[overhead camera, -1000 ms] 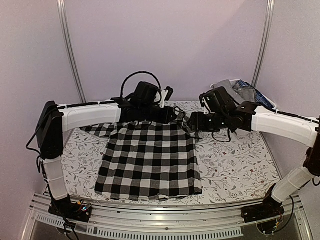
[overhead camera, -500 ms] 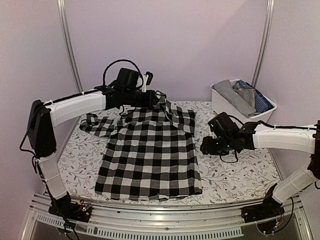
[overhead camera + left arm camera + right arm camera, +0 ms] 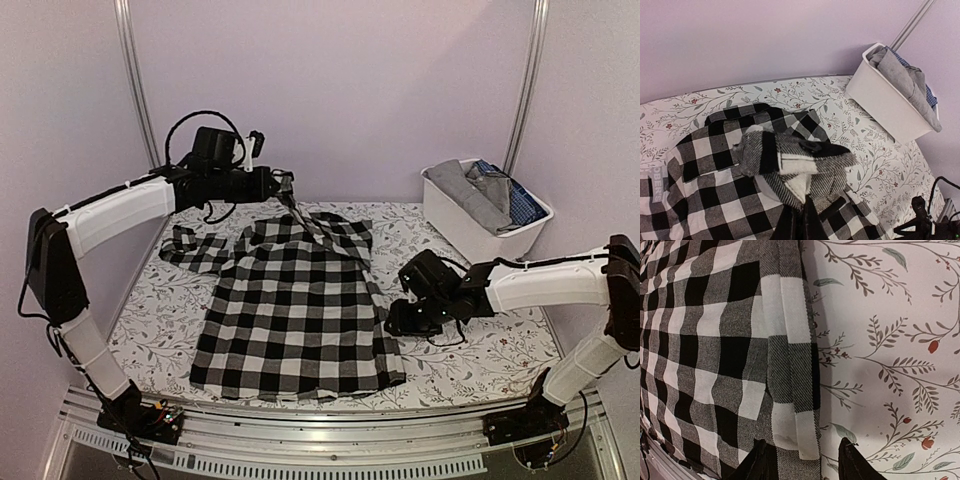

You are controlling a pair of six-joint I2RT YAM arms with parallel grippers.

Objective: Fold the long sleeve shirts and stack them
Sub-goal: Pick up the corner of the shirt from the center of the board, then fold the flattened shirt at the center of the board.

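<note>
I am folding the checked shirt (image 3: 295, 310), which is lying mostly flat on the floral-print table (image 3: 480, 340). My left end effector (image 3: 283, 188) is clamped on a bunched, soft woven sleeve, lifting it. My right end effector (image 3: 807, 462) is hovering with fingers apart over the side hem. Next, I judge, the sleeve needs laying across the body.

Robot test cell in a lab.
Pale lilac wall panels (image 3: 400, 80) and silver metal upright posts (image 3: 140, 100) box in a table (image 3: 480, 350) under a floral-printed cover. The white-and-black left robot arm (image 3: 110, 215) and its right twin (image 3: 545, 285) are bolted to a slotted aluminium rail (image 3: 300, 440) at its near edge, with bare coloured wiring (image 3: 160, 420) at their bases.
</note>
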